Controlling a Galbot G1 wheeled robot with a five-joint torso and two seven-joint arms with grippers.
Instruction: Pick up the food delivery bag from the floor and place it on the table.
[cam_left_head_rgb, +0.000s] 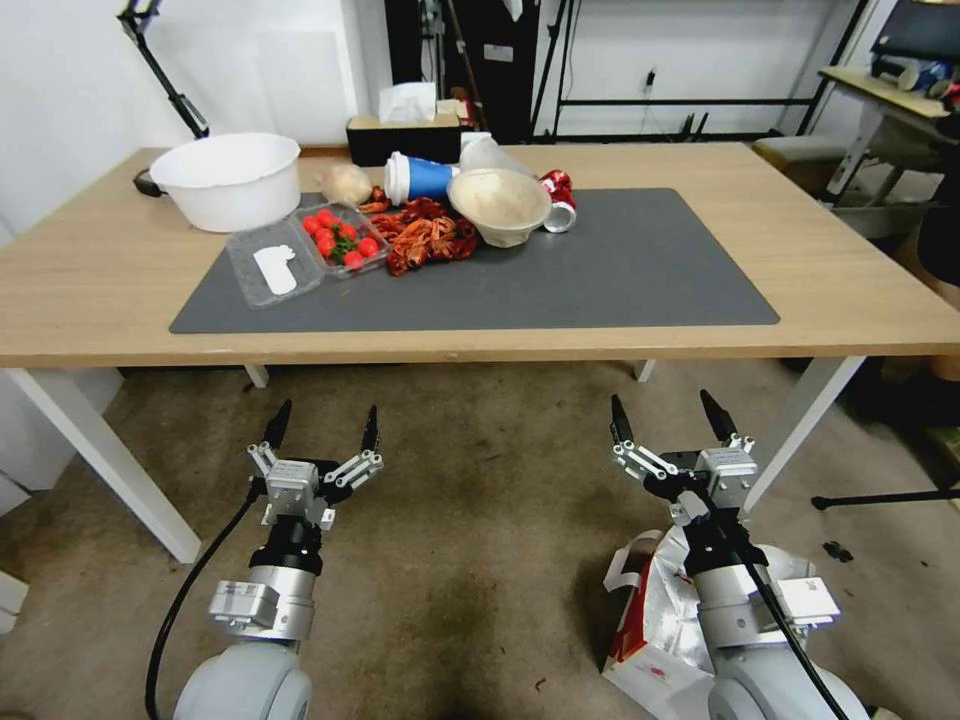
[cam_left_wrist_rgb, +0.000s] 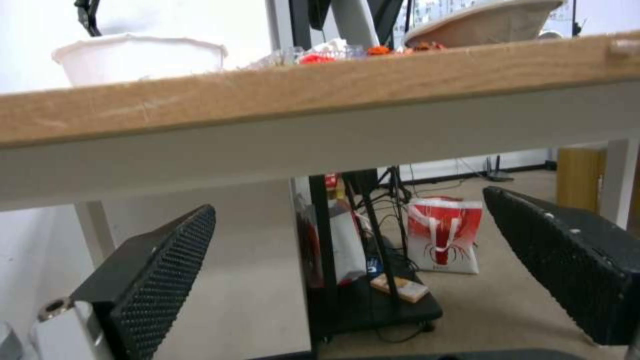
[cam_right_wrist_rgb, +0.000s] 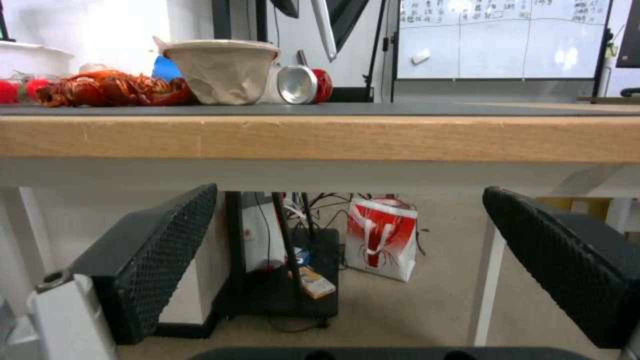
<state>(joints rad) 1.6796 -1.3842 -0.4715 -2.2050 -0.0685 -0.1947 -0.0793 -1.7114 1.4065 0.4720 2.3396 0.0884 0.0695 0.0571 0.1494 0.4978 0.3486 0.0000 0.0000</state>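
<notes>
Both the left gripper (cam_left_head_rgb: 322, 428) and right gripper (cam_left_head_rgb: 666, 416) are hovering splayed and empty below the table (cam_left_head_rgb: 850, 290) edge, since the food delivery bag (cam_left_head_rgb: 655, 630) is sitting ungrasped on the floor (cam_left_head_rgb: 470, 560) beneath the right arm.

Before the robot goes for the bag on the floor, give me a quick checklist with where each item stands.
1. Food delivery bag located: ok, on the floor under the right arm.
2. Bag upright: cannot tell, arm hides much of it.
3. Right claw open, empty: ok.
4. Left claw open, empty: ok.
5. Room on the table: ok, the mat's right half is bare.
6. Handles reachable: cannot tell.
</notes>
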